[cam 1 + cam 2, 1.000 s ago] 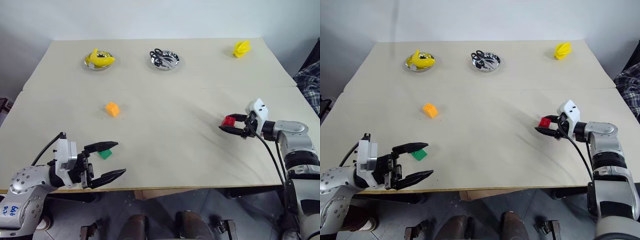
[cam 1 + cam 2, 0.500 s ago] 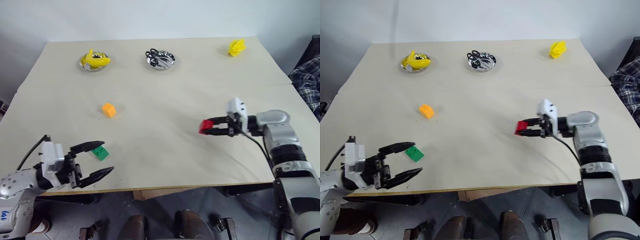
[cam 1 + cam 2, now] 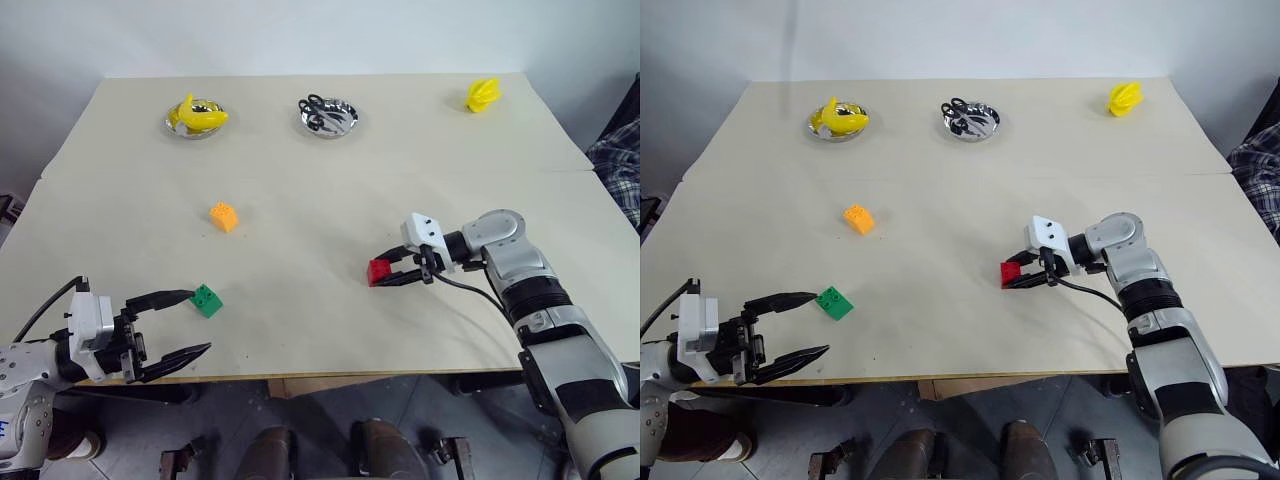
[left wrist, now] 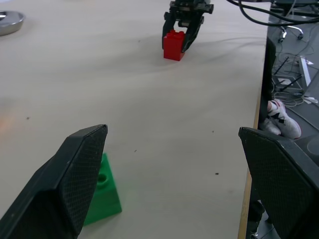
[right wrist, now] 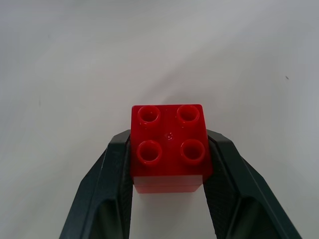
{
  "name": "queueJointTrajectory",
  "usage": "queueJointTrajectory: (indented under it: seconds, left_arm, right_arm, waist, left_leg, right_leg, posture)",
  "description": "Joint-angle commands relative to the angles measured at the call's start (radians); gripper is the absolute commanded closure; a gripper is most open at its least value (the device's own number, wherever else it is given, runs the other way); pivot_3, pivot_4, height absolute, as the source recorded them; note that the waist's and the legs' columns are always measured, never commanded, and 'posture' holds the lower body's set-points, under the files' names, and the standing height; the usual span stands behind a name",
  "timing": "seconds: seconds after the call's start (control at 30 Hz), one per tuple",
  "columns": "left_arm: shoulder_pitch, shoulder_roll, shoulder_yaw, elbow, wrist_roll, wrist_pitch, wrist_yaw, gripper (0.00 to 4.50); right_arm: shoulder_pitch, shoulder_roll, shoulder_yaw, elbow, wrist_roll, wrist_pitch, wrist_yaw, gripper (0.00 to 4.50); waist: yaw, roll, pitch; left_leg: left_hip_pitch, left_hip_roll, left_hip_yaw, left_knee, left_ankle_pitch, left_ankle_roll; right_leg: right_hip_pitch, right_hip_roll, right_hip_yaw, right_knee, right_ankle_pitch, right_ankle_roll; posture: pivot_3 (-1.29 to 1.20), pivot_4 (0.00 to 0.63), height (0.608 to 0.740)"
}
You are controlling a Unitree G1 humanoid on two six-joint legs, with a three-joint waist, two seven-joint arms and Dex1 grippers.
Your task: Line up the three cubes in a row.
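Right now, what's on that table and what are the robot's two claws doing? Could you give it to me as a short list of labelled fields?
red cube: clamped in the right gripper, near mid-table
green cube: on the table by the front edge, beside the left gripper, not held
orange cube: alone on the table, farther back than the green one
left gripper: open, level near the front edge
row: not yet formed
far side: two metal dishes, one with a yellow toy, one with scissors; another yellow toy on the table

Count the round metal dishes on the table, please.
2. Both sit near the table's far edge: one dish at far left holds a yellow toy; the other dish, near the middle, holds dark items. None seem hidden.
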Motion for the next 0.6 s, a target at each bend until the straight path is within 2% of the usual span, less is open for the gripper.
queueJointTrajectory:
  seconds: [0.03, 0.27, 0.6]
  left_arm:
    - [0.003, 0.002, 0.018, -0.033, -0.016, 0.004, 0.01, 0.0]
    - [0.0, 0.016, 0.022, -0.024, -0.018, 0.015, 0.002, 0.0]
    - [-0.019, 0.025, 0.014, -0.022, -0.016, 0.031, -0.004, 0.0]
  right_arm:
    - [0.006, -0.05, -0.016, 0.038, 0.029, -0.033, 0.076, 3.0]
    - [0.009, -0.05, 0.015, 0.091, 0.1, -0.103, 0.076, 3.0]
    - [0.009, -0.084, 0.139, 0.055, 0.21, -0.115, 0.076, 3.0]
  waist:
    - [-0.001, 0.0, 0.0]
    - [-0.005, 0.0, 0.0]
    - [-0.004, 0.0, 0.0]
  left_leg:
    - [0.0, 0.0, 0.0, 0.0, 0.0, 0.0]
    - [0.001, 0.001, 0.001, 0.001, 0.0, 0.0]
    - [0.001, 0.001, 0.001, 0.002, 0.0, 0.0]
  right_leg:
    - [0.0, 0.0, 0.0, 0.0, 0.0, 0.0]
    - [0.0, 0.0, 0.0, -0.001, 0.0, 0.0]
    - [0.0, 0.0, 0.0, -0.001, 0.0, 0.0]
  posture:
    - [0.0, 0.15, 0.74]
    - [0.0, 0.15, 0.74]
    - [0.0, 0.15, 0.74]
